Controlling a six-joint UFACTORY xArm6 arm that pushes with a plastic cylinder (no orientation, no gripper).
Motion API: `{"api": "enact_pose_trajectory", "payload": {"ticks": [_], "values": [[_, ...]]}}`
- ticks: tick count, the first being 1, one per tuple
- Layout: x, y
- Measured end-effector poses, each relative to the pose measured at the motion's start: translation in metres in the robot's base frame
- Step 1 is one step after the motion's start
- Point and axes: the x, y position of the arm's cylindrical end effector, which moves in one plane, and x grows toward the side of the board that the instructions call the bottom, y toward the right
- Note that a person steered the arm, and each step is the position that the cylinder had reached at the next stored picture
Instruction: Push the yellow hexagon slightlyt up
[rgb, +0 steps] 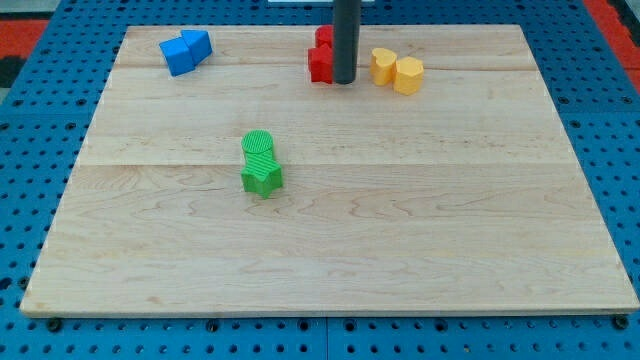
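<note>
Wooden board (330, 230), my tip (344, 82) beside red block (321, 62)

The surface (400, 230) I work over is pale wood with fine grain lines running across it. Around the surface I see a blue pegboard (40, 120) dotted with dark holes. On the surface, the yellow hexagon (408, 75) and its yellow neighbour (384, 65) are a warm plain yellow. The red blocks (321, 60) are bright red. The blue blocks (185, 50) are mid blue. The green blocks (261, 162) are vivid green, ridged with stripes. My rod (345, 40) is dark grey.
</note>
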Motion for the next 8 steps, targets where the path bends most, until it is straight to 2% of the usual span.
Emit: {"api": "enact_pose_trajectory", "payload": {"ticks": [1, 2, 3, 8], "values": [[-0.025, -0.021], [-0.025, -0.028], [0.029, -0.028], [0.044, -0.018]]}}
